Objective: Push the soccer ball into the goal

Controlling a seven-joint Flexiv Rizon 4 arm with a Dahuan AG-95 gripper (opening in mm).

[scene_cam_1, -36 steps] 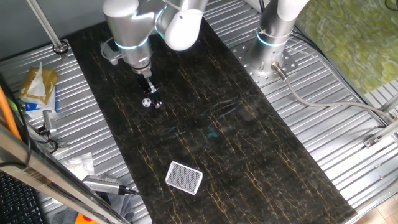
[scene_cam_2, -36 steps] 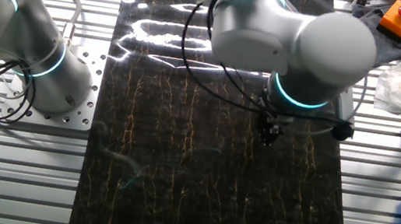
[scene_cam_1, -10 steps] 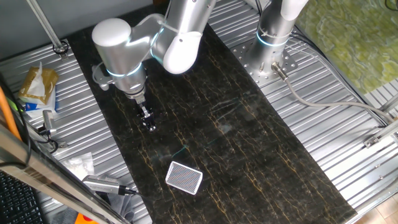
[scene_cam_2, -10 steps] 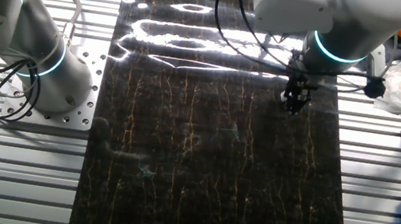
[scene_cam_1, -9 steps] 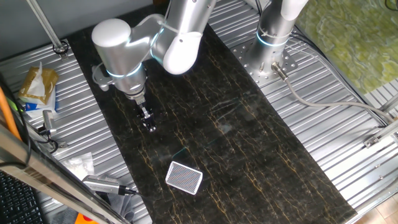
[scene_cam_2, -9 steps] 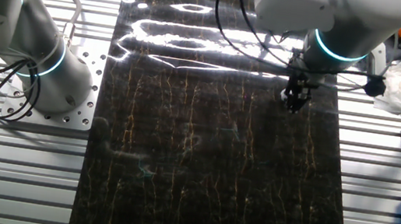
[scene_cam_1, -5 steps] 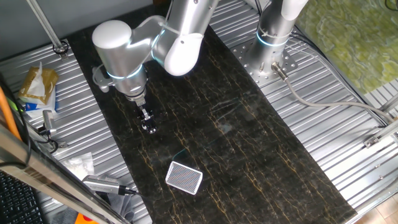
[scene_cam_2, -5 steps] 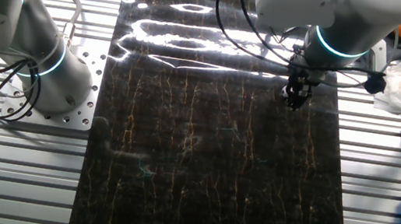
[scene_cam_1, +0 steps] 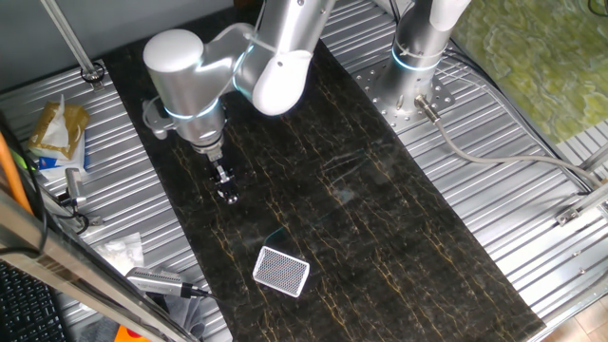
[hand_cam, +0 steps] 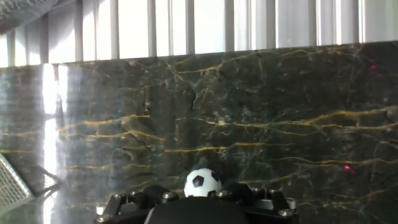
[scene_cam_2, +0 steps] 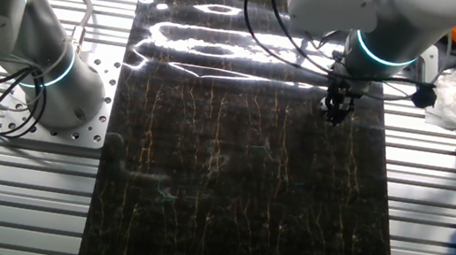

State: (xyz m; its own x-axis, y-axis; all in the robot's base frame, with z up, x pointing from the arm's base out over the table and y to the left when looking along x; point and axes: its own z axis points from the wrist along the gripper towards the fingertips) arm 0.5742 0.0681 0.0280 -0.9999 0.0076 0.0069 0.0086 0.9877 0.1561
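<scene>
My pincer (scene_cam_1: 228, 193) hangs low over the dark marble table (scene_cam_1: 380, 228); it is apart. The small black-and-white soccer ball (hand_cam: 202, 183) sits just beyond my tips, well apart from the white-rimmed mesh goal (scene_cam_1: 281, 272). An off-centre nudge could roll it wide of the goal.

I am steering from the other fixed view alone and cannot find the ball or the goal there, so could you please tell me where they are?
Observer: The hand view shows the soccer ball on the dark marble slab, right at the gripper.
Operator: Thank you. Is the goal anywhere near?
Observer: In one fixed view the goal lies flat on the slab, nearer that camera than the gripper and apart from it.
Operator: Does the hand camera catch it?
Observer: Only a mesh corner at its lower left edge, well to the left of the ball.
</scene>
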